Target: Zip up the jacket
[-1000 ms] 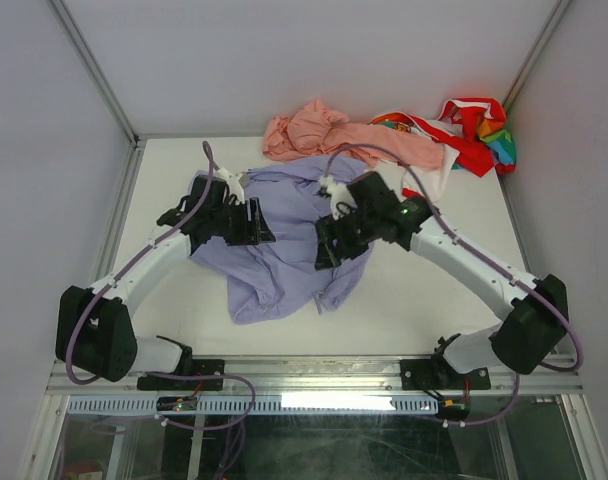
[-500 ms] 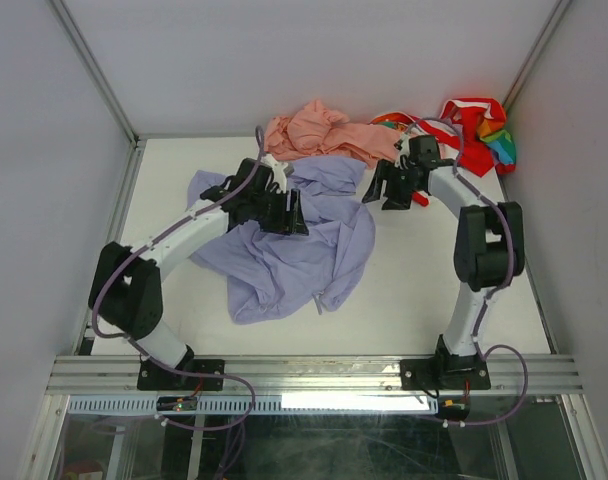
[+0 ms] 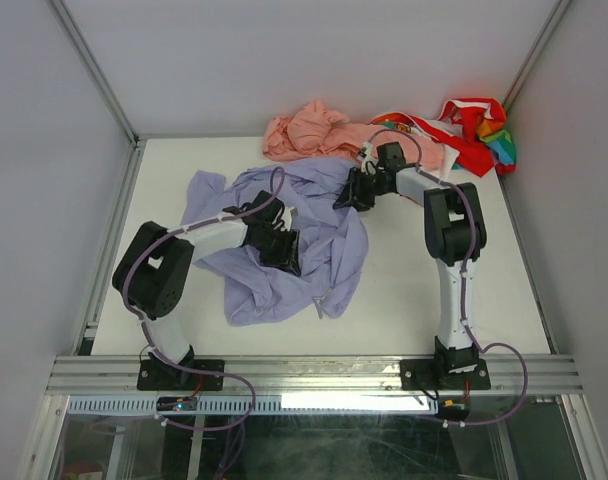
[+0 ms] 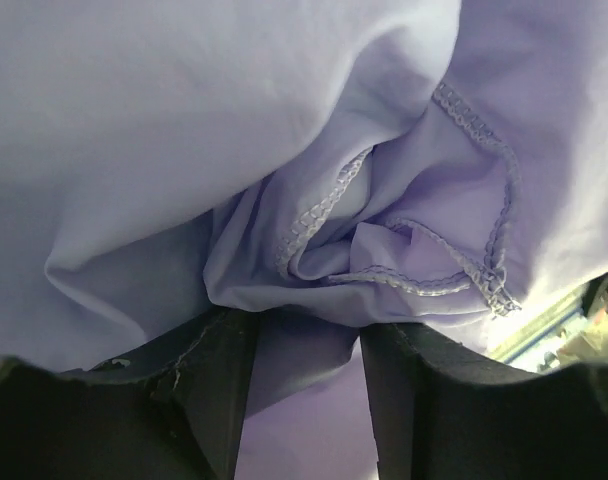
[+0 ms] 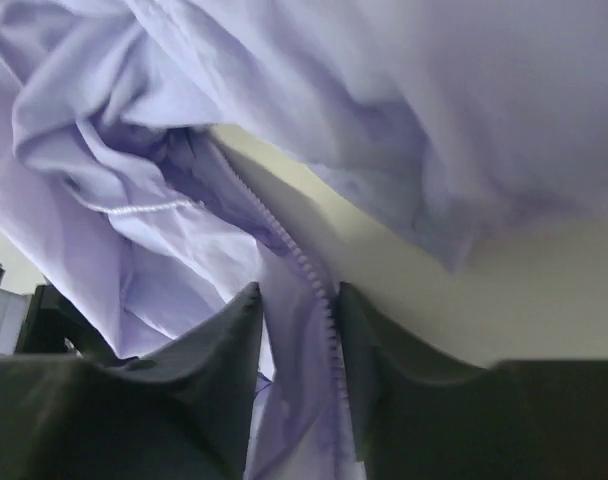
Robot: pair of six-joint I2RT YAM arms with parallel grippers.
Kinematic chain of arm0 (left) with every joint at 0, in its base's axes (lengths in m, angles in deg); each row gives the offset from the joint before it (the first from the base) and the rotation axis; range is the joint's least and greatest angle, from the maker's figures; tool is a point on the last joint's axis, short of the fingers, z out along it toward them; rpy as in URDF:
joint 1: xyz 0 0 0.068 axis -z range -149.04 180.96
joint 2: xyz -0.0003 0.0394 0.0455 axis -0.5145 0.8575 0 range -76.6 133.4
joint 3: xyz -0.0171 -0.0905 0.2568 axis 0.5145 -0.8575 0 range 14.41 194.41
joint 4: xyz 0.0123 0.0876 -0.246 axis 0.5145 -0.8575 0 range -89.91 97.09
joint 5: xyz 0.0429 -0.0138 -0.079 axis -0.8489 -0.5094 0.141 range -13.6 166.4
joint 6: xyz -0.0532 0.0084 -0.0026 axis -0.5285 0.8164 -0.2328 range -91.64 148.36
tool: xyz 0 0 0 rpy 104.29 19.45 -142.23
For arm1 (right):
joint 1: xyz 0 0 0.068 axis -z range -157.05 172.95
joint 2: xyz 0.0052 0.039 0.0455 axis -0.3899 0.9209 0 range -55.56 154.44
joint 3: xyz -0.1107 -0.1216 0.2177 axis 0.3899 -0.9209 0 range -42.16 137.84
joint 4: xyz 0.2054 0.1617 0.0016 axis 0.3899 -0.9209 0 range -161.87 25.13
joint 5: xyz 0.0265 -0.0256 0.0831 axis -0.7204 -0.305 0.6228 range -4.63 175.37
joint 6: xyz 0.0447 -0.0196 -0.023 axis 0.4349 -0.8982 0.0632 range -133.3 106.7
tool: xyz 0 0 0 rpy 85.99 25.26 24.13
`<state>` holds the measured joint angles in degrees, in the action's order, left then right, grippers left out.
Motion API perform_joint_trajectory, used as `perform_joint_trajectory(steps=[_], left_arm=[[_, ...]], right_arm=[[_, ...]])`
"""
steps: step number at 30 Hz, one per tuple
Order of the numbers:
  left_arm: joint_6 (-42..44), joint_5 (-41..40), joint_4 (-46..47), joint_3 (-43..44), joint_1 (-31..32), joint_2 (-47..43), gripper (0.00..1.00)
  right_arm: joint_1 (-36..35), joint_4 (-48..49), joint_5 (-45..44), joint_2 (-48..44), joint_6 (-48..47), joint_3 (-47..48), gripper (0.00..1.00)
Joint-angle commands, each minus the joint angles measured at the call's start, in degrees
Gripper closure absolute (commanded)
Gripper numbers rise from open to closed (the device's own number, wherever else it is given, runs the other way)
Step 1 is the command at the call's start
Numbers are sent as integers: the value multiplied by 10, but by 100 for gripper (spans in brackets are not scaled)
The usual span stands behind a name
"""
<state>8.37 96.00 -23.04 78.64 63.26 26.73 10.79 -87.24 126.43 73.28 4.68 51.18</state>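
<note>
The lavender jacket (image 3: 314, 240) lies crumpled and open in the middle of the white table. My left gripper (image 3: 282, 248) is pressed down on its middle. In the left wrist view, my left gripper (image 4: 304, 400) has its dark fingers close together with a fold of jacket fabric (image 4: 314, 250) between them. My right gripper (image 3: 346, 198) is at the jacket's far right edge. In the right wrist view, my right gripper (image 5: 299, 340) is closing on a strip of fabric carrying the zipper teeth (image 5: 306, 268). The zipper slider is not visible in that view.
A salmon-pink garment (image 3: 314, 130) lies at the back, touching the jacket's far edge. A red-white multicoloured garment (image 3: 474, 135) lies in the back right corner. Bare table (image 3: 424, 280) shows to the right of the jacket. Frame posts and walls enclose the table.
The right gripper has moved left from the bare table onto the jacket's far right edge. The left arm has folded back, bringing its gripper nearer, onto the jacket's middle. The jacket has shifted slightly.
</note>
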Motion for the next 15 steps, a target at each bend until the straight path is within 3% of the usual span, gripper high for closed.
perform_joint_trajectory(steps=[1,4,5,12,15], left_arm=[[-10,7,-1,-67,3,-58,53],[-20,8,-1,-99,3,-86,54],[-22,8,-1,-104,3,-94,54],[-37,5,-3,-130,3,-134,55],[-47,12,-1,-133,3,-162,54]], right_arm=[[-16,2,33,16,-1,33,73],[-7,-45,-33,-8,-25,70,97],[-3,-69,-69,-19,-34,92,100],[-2,-212,-394,-116,-104,235,100],[-18,-235,-452,-154,-134,253,100]])
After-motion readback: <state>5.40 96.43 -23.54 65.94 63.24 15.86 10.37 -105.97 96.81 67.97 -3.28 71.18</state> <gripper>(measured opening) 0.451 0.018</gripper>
